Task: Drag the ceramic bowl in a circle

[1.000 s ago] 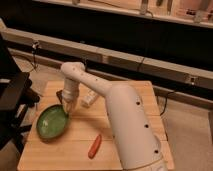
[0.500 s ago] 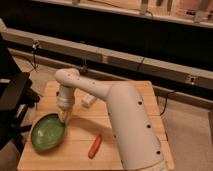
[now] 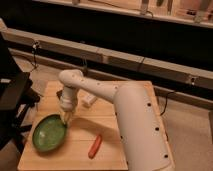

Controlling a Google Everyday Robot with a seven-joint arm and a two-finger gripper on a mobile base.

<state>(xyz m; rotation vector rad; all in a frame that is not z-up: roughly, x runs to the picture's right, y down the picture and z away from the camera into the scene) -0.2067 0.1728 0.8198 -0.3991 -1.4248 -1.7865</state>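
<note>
The ceramic bowl (image 3: 49, 133) is a wide, shallow, glossy green bowl lying on the wooden table (image 3: 115, 150) near its front left corner. My gripper (image 3: 66, 118) hangs from the white arm and points down at the bowl's upper right rim, touching or just inside it. The arm reaches from the lower right across the table.
An orange-red carrot-shaped stick (image 3: 94, 146) lies on the table right of the bowl. A small white object (image 3: 89, 100) lies behind the gripper. A black piece of furniture (image 3: 12, 100) stands left of the table. A dark wall with a ledge runs behind.
The bowl has slid toward the table's front left, and my gripper has moved with it, down and to the left.
</note>
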